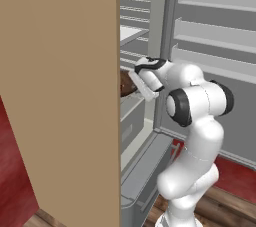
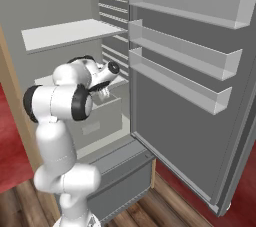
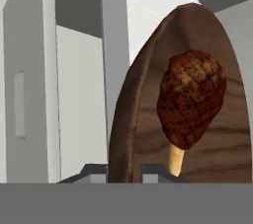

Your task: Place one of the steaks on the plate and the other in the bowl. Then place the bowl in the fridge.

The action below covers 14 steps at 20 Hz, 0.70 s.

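— Where's the bowl?
— I see the bowl point(image 3: 148, 134) inside the open fridge point(image 2: 190, 96), above a drawer point(image 2: 95, 121), with the dark chicken drumstick point(image 3: 190, 99) lying in it.
— And the tool?
— My tool point(image 3: 123, 171) is pinched tight on the bowl's rim.

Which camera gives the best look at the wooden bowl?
The hand view: the bowl looms close, grain visible, a dark chicken drumstick in it. The left base view shows just a brown sliver past the wood panel; in the right base view the arm blocks it.
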### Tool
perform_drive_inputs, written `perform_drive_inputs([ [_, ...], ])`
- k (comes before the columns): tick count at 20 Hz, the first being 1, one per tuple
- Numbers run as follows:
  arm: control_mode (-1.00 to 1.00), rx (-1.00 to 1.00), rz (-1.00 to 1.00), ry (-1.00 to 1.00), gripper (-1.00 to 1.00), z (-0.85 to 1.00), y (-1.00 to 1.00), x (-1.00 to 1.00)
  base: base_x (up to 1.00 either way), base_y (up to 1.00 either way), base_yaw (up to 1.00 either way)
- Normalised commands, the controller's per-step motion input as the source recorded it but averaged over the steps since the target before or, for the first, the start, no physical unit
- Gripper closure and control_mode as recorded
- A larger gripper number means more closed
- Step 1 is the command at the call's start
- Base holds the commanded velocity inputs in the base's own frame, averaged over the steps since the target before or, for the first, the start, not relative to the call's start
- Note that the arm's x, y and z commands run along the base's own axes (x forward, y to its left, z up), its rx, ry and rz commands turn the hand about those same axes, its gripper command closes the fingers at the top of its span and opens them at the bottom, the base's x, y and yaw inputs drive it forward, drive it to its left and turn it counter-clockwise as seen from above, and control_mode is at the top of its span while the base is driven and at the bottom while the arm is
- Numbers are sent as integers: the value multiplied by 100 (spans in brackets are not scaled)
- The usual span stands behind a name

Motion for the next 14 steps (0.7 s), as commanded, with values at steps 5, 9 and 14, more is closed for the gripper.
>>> perform_drive_inputs([
  [5, -100, 0, 0, 0, 100, -13, 16, 47, 0, 0, 0],
  [9, -100, -2, 0, 0, 100, -18, 16, 27, 0, 0, 0],
  [14, -100, -8, -2, 0, 100, -21, 14, 17, 0, 0, 0],
])
